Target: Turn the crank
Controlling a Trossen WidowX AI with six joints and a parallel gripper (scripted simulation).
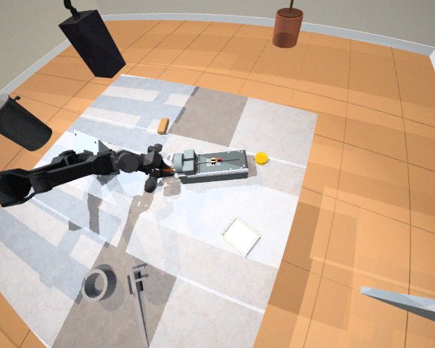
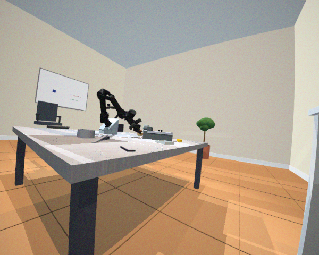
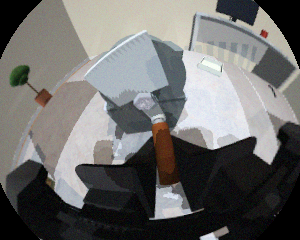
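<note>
The grey machine (image 1: pixel 225 167) (image 2: pixel 157 135) lies on the table, with a slotted top plate. Its red pointer (image 1: pixel 219 159) is a little to the right of the two brass zero marks (image 1: pixel 212 160) in the top view. The marks and pointer are hidden in the wrist view. The crank's orange-brown handle (image 3: pixel 165 155) (image 1: pixel 167 170) stands out from the hub at the machine's left end. My gripper (image 1: pixel 170 170) (image 2: pixel 140 132) (image 3: pixel 160 138) is shut on this handle. In the wrist view the crank's grey housing (image 3: pixel 132 72) fills the area beyond the handle.
An orange block (image 1: pixel 163 126) lies behind the arm. A yellow disc (image 1: pixel 261 158) (image 2: pixel 179 140) lies past the machine's right end. A pale square tray (image 1: pixel 241 236) (image 3: pixel 210 66), a grey ring (image 1: pixel 85 287) (image 2: pixel 85 133) and a caliper (image 1: pixel 138 296) lie in front. A black angled key (image 2: pixel 127 150) lies near the table edge.
</note>
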